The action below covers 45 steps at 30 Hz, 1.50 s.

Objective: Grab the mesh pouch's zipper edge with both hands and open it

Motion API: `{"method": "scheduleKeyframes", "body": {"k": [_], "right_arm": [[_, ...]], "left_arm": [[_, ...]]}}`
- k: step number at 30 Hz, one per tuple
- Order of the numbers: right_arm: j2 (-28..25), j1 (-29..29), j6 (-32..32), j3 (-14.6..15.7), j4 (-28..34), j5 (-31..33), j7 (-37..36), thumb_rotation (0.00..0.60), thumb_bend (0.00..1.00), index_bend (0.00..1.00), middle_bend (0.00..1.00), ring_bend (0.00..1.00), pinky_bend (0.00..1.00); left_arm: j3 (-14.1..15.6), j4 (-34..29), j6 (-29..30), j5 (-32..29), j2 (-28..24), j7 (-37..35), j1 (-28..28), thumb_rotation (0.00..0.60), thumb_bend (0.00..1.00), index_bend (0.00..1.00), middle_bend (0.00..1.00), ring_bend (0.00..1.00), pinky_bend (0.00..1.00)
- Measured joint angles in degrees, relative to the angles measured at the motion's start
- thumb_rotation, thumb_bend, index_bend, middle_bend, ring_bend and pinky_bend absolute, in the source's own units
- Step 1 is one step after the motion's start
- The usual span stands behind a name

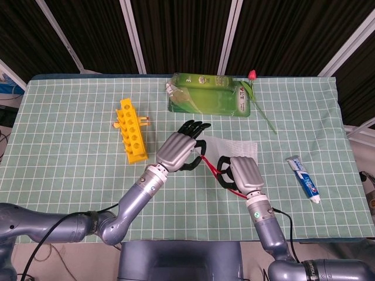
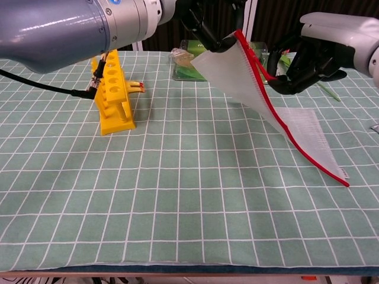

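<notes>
Chest view shows the pouch (image 2: 254, 83) as a thin, translucent white mesh sheet edged with a red zipper (image 2: 278, 112), lifted at one end and sloping down until its far corner touches the cloth (image 2: 177, 195). The left hand (image 2: 204, 21), dark-fingered with a silver-grey shell, pinches the raised top of the zipper edge. The right hand (image 2: 305, 62), just beside it, has its black fingers curled onto the red edge lower down. Between the two hands the red edge shows as two lines that have come apart.

Seen from the head view, the pouch (image 1: 237, 149) sits near the middle of the table, with the left hand (image 1: 176, 151) and right hand (image 1: 243, 174) meeting over its near side.

Left of the pouch stands a yellow plastic rack (image 1: 131, 130), blocky with a row of round holes. Beyond the pouch lies a glossy green packet (image 1: 208, 100), flat and rectangular; its print is too small to read. A flower (image 1: 253, 75) with a red bud and a long green stem lies right of the packet. Right of the pouch lies a white and blue tube (image 1: 304, 179), its lettering not legible.

A pale green cloth with a white grid covers the table. Behind it are dark panels with pale slanted frames.
</notes>
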<state>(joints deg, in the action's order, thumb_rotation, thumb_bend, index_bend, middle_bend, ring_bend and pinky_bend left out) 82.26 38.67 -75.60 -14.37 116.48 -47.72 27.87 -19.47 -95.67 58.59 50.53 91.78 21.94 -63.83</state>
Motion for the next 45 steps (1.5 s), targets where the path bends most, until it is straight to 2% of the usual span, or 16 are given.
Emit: {"method": "scheduleKeyframes", "body": {"k": [13, 29, 45], "right_arm": [[-1.53, -0.71, -0.07, -0.82, -2.1, 1.87, -0.09, 0.6, 0.67, 0.68, 1.0, 1.0, 0.98], [-8.8, -3.1, 0.34, -3.57, -4.33, 4.57, -2.94, 0.6, 0.67, 0.68, 1.0, 1.0, 0.98], [-15.54, -6.92, 1.22, -5.26, -6.35, 5.55, -8.57, 0.6, 0.67, 0.68, 1.0, 1.0, 0.98]], "left_arm": [[-2.41, -0.15, 1.36, 1.74, -1.53, -1.82, 0.5, 0.6, 0.43, 0.58, 0.08, 0.0, 0.0], [-1.78, 1.13, 0.77, 2.73, -6.05, -4.22, 3.3, 0.6, 0.43, 0.58, 0.08, 0.0, 0.0], [-0.86, 2.9, 0.63, 3.2, -7.79, -5.69, 5.28, 0.6, 0.43, 0.58, 0.08, 0.0, 0.0]]}}
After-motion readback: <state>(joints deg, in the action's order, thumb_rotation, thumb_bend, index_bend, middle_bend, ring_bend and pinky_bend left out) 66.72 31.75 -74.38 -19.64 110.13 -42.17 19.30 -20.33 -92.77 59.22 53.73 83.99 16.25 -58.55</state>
